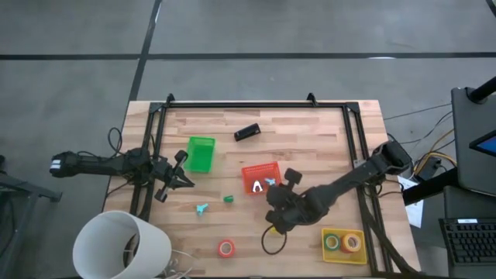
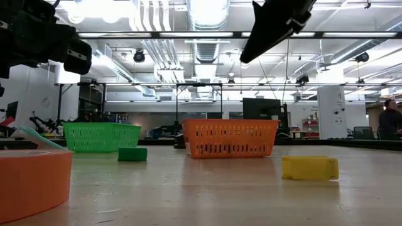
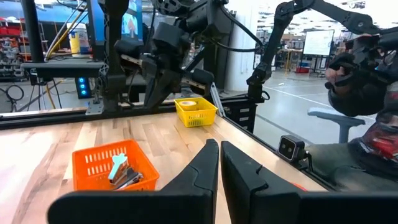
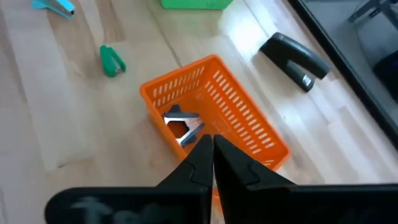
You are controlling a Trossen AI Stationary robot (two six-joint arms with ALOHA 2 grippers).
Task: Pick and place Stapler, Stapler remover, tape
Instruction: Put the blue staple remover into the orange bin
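Right pincer (image 4: 212,149) closed, stapler (image 4: 293,53) well beyond

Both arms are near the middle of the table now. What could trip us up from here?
The right gripper hangs high over the orange bin; a sideways move lower down could shove the bin. The loose cable loop under that arm might snag the red tape. The stapler lies far back, a long reach.

It was a large robotics lab or industrial workshop. Rows of bright strip lights (image 2: 207,34) and silver ventilation ducts (image 2: 154,25) ran across a high open ceiling, the pale planked wooden table (image 1: 310,136) stood on grey concrete floor (image 1: 232,31), and a lit presentation screen (image 3: 318,42) glowed beyond other black robot arms (image 3: 292,25).
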